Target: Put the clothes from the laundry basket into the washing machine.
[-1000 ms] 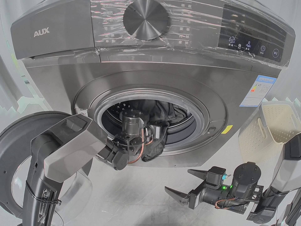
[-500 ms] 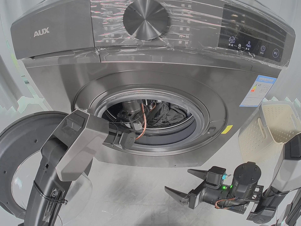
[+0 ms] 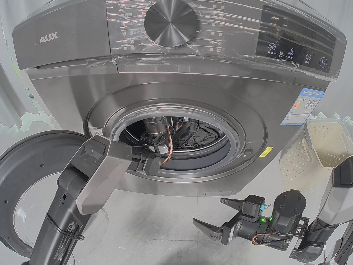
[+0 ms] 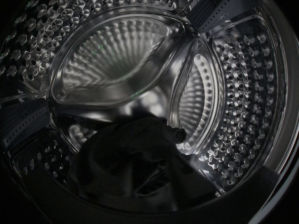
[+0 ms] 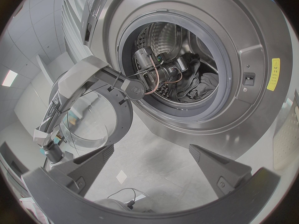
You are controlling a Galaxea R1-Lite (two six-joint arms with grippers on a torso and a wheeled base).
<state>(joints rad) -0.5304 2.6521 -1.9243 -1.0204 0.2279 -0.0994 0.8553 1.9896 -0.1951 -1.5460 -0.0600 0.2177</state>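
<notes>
- The left gripper (image 5: 183,66) is inside the drum (image 4: 243,87) of the washing machine (image 3: 73,89), with the arm passing through the round opening.
- Whether this gripper clasps anything or has let go cannot be told, because its tip is lost against dark cloth.
- The clothes (image 4: 130,159) are a dark crumpled heap on the drum's low side, just ahead of the left gripper and below it. In the right wrist view they (image 5: 193,81) sit right against the gripper's end. Contact cannot be judged.
- In the head view the heap (image 3: 195,135) lies behind the opening's lower rim, toward the robot's right of the left wrist.
- The right gripper (image 3: 207,211) hangs low over the floor in front of the machine. Its jaws are spread wide and hold nothing.
- Seen between those jaws (image 5: 149,148), the opening and the heap lie ahead and above, well apart.
- The laundry basket (image 3: 323,148) is cream and perforated and stands tilted beside the machine. It is above the right gripper and to its right, and they do not touch.
- The door (image 3: 22,173) is swung open on the robot's left, outside the left arm and far from both grippers.
</notes>
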